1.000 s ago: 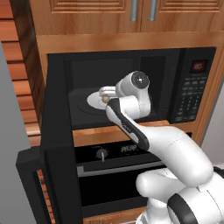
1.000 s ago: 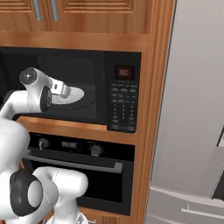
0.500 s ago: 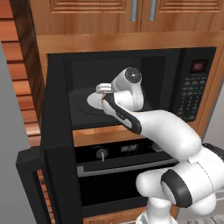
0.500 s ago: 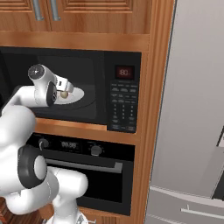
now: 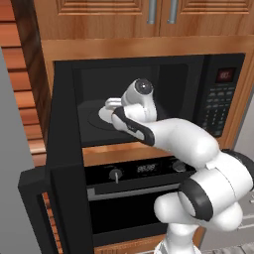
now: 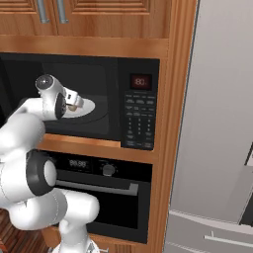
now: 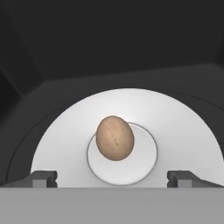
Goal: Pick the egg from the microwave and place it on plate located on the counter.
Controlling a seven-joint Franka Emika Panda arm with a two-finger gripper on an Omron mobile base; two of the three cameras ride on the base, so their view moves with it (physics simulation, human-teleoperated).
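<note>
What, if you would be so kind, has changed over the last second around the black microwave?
The white arm has swung left and reached deeper into the black built-in microwave, bringing its open two-finger gripper up to the small tan-brown egg. Nothing was grasped. The egg stayed on the plain white plate.

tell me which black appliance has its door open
The microwave, the upper one: its door is swung out left. The oven below stays closed.

Setting: rendered home kitchen.
Black built-in microwave point(image 6: 141, 111) above black knobbed oven point(image 6: 106, 195), set in wooden cabinetry point(image 5: 119, 12); grey refrigerator point(image 6: 217, 123) alongside.
</note>
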